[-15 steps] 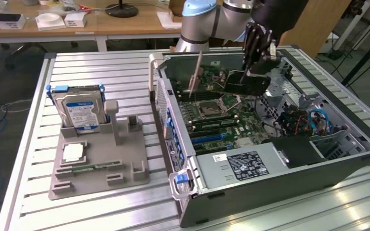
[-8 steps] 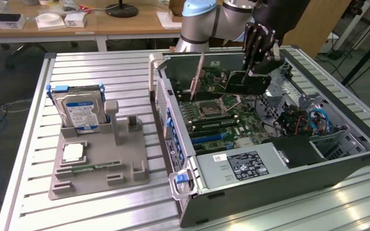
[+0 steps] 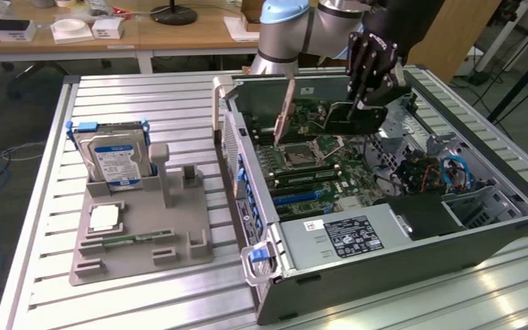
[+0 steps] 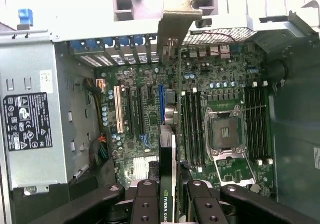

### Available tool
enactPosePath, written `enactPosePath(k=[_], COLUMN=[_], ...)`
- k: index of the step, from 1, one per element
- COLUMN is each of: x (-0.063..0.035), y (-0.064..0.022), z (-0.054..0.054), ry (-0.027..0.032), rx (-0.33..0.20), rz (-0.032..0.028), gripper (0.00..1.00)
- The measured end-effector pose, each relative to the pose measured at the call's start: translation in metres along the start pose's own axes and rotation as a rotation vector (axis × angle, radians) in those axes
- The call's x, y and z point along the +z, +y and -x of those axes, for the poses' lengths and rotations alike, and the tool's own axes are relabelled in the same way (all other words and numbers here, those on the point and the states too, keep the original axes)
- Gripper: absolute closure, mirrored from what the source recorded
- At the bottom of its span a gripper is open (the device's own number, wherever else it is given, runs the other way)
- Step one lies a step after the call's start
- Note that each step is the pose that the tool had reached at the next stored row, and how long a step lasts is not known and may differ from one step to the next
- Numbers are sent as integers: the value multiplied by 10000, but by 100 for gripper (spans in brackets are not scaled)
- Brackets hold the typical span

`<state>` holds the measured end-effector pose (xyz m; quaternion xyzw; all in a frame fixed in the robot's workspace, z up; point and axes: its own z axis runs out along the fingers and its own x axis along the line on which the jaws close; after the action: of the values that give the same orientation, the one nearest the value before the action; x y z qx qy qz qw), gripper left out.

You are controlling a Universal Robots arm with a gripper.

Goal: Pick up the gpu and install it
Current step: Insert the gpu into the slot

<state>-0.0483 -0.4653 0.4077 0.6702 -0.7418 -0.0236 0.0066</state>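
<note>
My gripper [image 3: 367, 103] hangs above the open computer case [image 3: 484, 240], shut on the gpu [image 3: 351, 118]. The gpu is a black card held on edge above the motherboard [image 3: 337, 172], with its metal bracket [image 3: 285, 113] towards the case's rear wall. In the wrist view the gpu [image 4: 168, 184] is edge-on between my fingers [image 4: 147, 204], and my gripper [image 4: 170, 206] clamps its near end. Its bracket [image 4: 176, 22] is still above and short of the rear slot openings. The card's edge runs in line with the blue slot [image 4: 161, 97]; it does not touch the slot yet.
A power supply [image 3: 346, 234] fills the case's near end, and cables [image 3: 434, 172] lie at the exterior view's right. Beside the case, a grey fixture [image 3: 140, 258] holds a blue-labelled hard drive [image 3: 113, 155], a green memory stick [image 3: 134, 239] and a small chip [image 3: 105, 218].
</note>
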Motion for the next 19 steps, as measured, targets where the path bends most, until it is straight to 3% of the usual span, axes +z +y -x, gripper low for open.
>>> enactPosePath(k=[19], x=[-2], y=[-48], z=[5], ry=[86], rx=[-1969], rz=[43], gripper=[74])
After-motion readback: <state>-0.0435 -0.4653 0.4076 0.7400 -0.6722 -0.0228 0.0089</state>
